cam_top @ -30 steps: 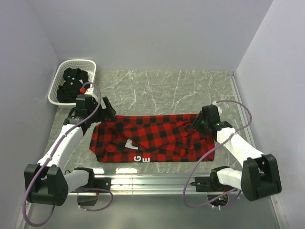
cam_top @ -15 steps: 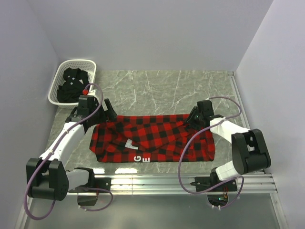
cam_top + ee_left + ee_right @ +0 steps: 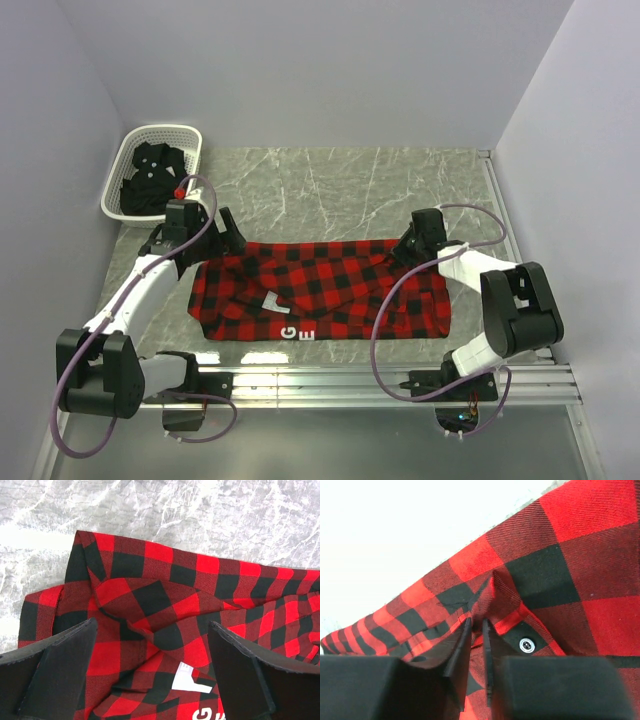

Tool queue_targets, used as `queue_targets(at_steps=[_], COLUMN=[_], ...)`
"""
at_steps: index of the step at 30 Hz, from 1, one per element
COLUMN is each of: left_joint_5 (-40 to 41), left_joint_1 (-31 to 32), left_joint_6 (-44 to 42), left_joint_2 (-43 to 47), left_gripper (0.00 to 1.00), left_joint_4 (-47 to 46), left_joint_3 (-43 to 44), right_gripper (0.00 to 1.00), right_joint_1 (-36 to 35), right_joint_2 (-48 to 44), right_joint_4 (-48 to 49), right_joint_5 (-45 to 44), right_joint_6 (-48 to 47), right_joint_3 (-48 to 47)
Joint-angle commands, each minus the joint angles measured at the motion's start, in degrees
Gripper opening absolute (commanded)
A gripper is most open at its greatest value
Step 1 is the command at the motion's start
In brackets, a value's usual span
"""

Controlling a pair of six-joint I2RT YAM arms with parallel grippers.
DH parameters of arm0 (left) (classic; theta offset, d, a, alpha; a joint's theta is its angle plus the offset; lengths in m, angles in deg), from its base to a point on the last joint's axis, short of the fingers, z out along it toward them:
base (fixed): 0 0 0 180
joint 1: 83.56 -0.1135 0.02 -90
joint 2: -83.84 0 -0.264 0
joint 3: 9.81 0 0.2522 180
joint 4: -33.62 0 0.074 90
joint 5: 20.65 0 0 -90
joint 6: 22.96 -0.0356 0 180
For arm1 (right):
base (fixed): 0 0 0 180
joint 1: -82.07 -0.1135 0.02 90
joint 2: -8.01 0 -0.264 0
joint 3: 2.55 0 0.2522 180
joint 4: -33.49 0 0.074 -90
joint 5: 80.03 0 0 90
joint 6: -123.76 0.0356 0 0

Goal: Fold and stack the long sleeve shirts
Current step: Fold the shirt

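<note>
Right claw (image 3: 476, 625) pinches a thin ridge of the red-and-black check flannel shirt (image 3: 320, 290), seemingly shallow; lifting could slip it. Left claw (image 3: 152, 625) gapes wide.

We see a table top (image 3: 330, 185) patterned like grey marble with pale veins. Three plain lavender-white walls close it in: the back wall (image 3: 320, 70), the left wall (image 3: 45, 150) and the right wall (image 3: 585, 150). A ribbed aluminium rail (image 3: 330, 381) runs along its near edge, a metal strip (image 3: 497, 215) along its right. The light is soft and even.
</note>
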Motion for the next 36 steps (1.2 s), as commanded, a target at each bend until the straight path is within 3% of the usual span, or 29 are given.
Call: queue_targets(at_steps=[1, 7, 15, 17, 22, 25, 29, 30, 33, 36], left_joint_5=[-0.85, 0.82, 1.79, 1.88, 1.53, 1.62, -1.0, -1.54, -3.13, -2.96], left_joint_1=[0.72, 3.27, 8.1, 9.25, 11.18, 12.15, 12.59, 12.59, 12.59, 12.59], left_joint_6=[0.39, 5.04, 13.31, 14.53, 16.38, 17.88, 21.04, 21.65, 22.89, 23.07], left_joint_2=[-0.24, -0.07, 0.9, 0.81, 1.34, 2.04, 0.12, -0.67, -4.19, -6.22], left_gripper=[0.98, 0.97, 0.9, 0.88, 0.77, 0.69, 0.55, 0.47, 0.38, 0.36], left_joint_4=[-0.01, 2.36, 1.4, 0.96, 0.96, -1.22, -5.88, -6.77, -8.79, -8.88], left_joint_3=[1.31, 0.7, -3.43, -3.52, -2.03, -1.59, -2.82, -3.08, -3.61, -3.53], right_gripper=[0.11, 0.0, 0.01, 0.06, 0.39, 0.52, 0.57, 0.58, 0.58, 0.57], right_joint_1=[0.52, 0.69, 1.22, 1.22, 1.05, 0.0, -2.29, -3.16, -7.56, -11.6], right_joint_2=[0.89, -1.65, -3.33, -2.54, -3.67, -7.19, -12.11, -12.38, -10.81, -8.26], right_joint_4=[1.89, 1.62, 2.24, 2.24, 0.48, -0.05, 2.24, 4.42, 4.97, 4.35], right_joint_5=[-2.1, -3.68, -5.88, -5.36, -2.9, -0.09, 8.6, 11.23, 17.14, 18.03], right_joint_6=[1.21, 1.82, 2.18, 1.57, -0.98, -3.53, -7.39, -7.84, -9.42, -9.95], right_joint_3=[-2.05, -1.7, -0.65, -0.82, -2.23, -2.66, -2.4, -2.49, -5.55, -7.67])
